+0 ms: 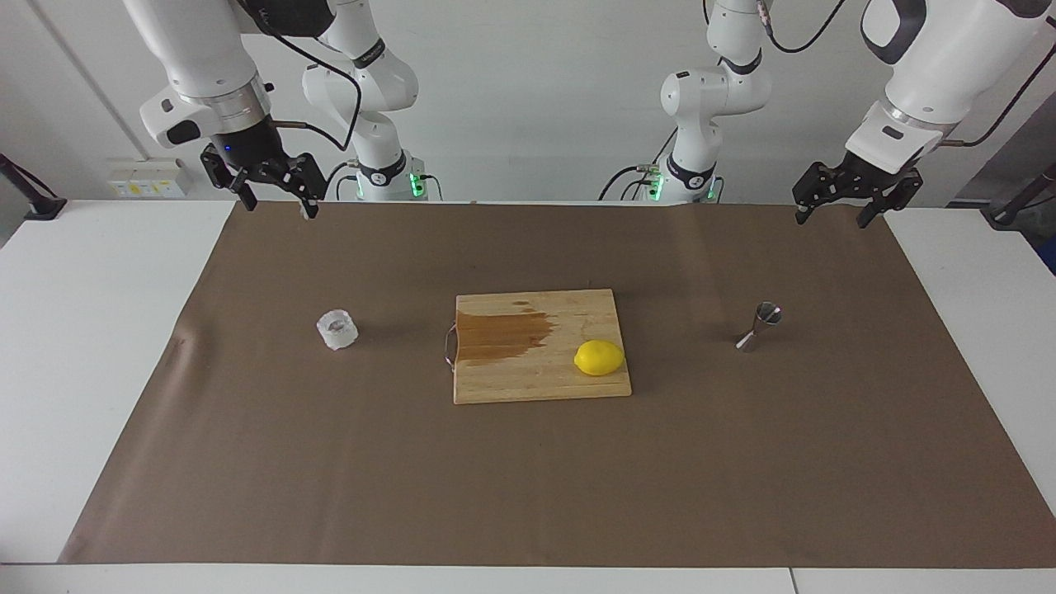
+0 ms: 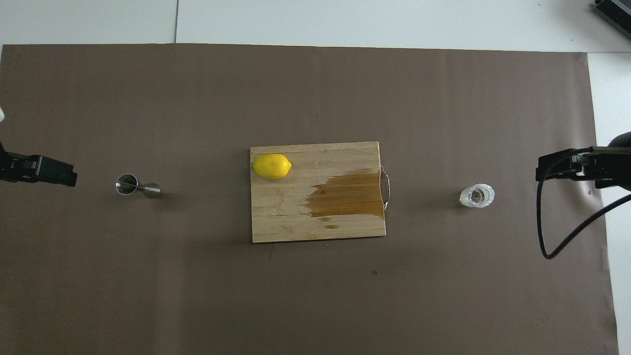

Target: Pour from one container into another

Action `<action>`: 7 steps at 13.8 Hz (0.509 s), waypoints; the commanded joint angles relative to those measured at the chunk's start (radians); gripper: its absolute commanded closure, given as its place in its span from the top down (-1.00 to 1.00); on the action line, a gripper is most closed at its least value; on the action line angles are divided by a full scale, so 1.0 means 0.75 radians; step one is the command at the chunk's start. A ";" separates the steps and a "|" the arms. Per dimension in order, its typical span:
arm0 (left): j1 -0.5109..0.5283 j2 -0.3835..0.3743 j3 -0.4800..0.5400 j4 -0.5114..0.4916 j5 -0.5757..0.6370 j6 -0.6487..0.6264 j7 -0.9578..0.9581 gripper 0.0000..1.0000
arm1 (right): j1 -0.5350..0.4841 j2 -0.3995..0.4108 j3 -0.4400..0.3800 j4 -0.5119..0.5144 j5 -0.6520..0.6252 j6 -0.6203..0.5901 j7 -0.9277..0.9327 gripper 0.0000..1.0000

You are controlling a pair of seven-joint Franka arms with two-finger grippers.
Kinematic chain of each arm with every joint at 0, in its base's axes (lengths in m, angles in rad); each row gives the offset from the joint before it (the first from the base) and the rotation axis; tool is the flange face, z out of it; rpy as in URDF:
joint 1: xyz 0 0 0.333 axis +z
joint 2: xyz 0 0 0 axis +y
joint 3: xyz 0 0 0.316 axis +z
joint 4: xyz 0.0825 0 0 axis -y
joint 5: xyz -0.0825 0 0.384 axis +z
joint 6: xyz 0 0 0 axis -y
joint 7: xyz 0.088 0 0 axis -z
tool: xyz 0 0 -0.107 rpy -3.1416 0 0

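The clear faceted glass tumbler (image 1: 337,330) stands on the brown mat toward the right arm's end of the table; it also shows in the overhead view (image 2: 477,195). The steel hourglass jigger (image 1: 761,327) stands on the mat toward the left arm's end, also seen from overhead (image 2: 135,186). My right gripper (image 1: 279,206) is open and empty, raised over the mat's end beyond the tumbler. My left gripper (image 1: 831,219) is open and empty, raised over the mat's other end, beyond the jigger. Neither gripper touches anything.
A wooden cutting board (image 1: 511,384) with a metal handle lies mid-table between tumbler and jigger. It carries a dark wet stain (image 1: 499,334) and a yellow lemon (image 1: 599,358). The brown mat (image 1: 528,478) covers most of the white table.
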 commanded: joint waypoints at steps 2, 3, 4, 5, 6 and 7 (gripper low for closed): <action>0.006 -0.023 0.001 -0.010 -0.004 -0.023 0.012 1.00 | -0.007 -0.041 0.006 -0.052 0.011 0.032 -0.027 1.00; -0.004 -0.023 -0.001 -0.010 -0.002 -0.033 0.004 1.00 | -0.005 -0.041 0.006 -0.053 0.013 0.028 -0.027 1.00; -0.018 -0.027 -0.001 -0.014 -0.002 -0.035 -0.003 1.00 | -0.005 -0.041 0.006 -0.053 0.011 0.026 -0.027 1.00; -0.029 -0.027 -0.003 -0.014 -0.002 -0.027 -0.003 1.00 | -0.005 -0.041 0.006 -0.053 0.011 0.026 -0.031 1.00; -0.029 -0.027 -0.001 -0.014 -0.002 -0.029 -0.005 1.00 | -0.005 -0.041 0.006 -0.053 0.011 0.028 -0.047 1.00; -0.023 -0.027 -0.001 -0.014 0.000 -0.033 -0.005 1.00 | -0.005 -0.041 0.006 -0.053 0.011 0.026 -0.056 1.00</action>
